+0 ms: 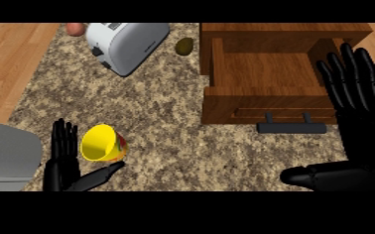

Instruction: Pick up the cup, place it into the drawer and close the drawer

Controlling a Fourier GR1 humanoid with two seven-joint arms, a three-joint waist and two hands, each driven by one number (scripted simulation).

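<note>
Speckled stone worktop (190, 144): an upright yellow plastic cup (101, 143) stands at the front-left, beside the open, empty left hand (64, 163). The straight-fingered, empty right hand (355, 114) hides the open wooden drawer (264, 72)'s right edge.

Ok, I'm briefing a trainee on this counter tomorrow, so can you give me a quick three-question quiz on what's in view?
1. True or false: the drawer stands open, with nothing visible inside it.
2. Which is nearest the yellow cup? A) the toaster B) the left hand C) the handle on the drawer's front
3. Fill in: the fingers of the right hand, beside the drawer, are ____ (straight or curled).

Key: 1 true; 2 B; 3 straight.
</note>
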